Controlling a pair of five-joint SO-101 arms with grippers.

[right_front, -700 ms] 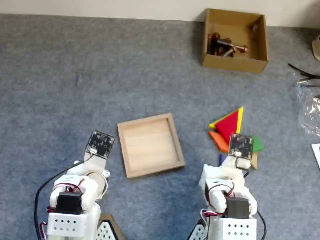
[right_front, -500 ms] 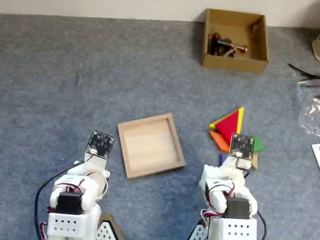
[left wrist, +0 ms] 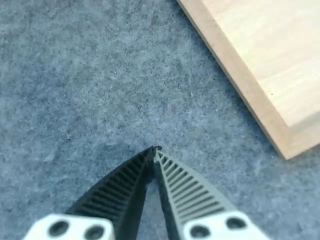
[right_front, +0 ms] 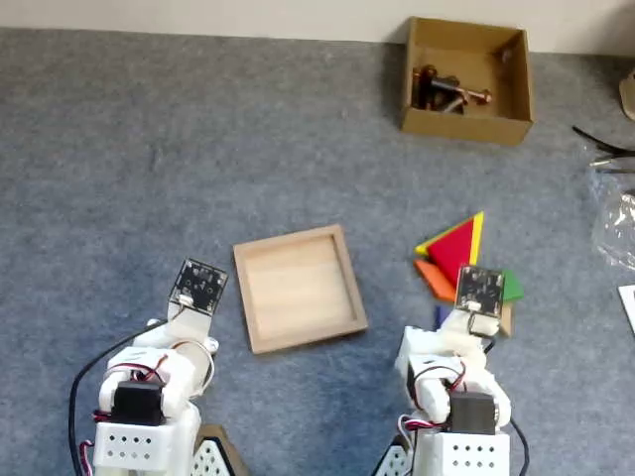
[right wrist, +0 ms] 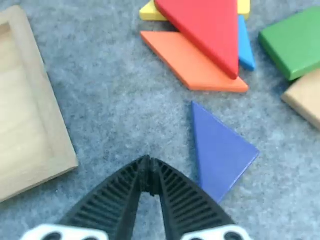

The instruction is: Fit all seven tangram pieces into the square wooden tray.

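Both claws closed, empty. Left gripper (left wrist: 155, 151) idle near wooden tray (right_front: 288, 239). Open your right gripper (right wrist: 149, 165) wide, straddle blue triangle (right wrist: 217, 150) across its edges, pinch squarely.

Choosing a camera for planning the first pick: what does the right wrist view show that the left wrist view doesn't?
Right wrist view: the right gripper, fingers shut, beside a blue triangle, with red triangle, orange piece and green piece beyond. Left wrist view: the left gripper, fingers shut, above grey carpet. Both: a corner of the wooden tray on that carpet.
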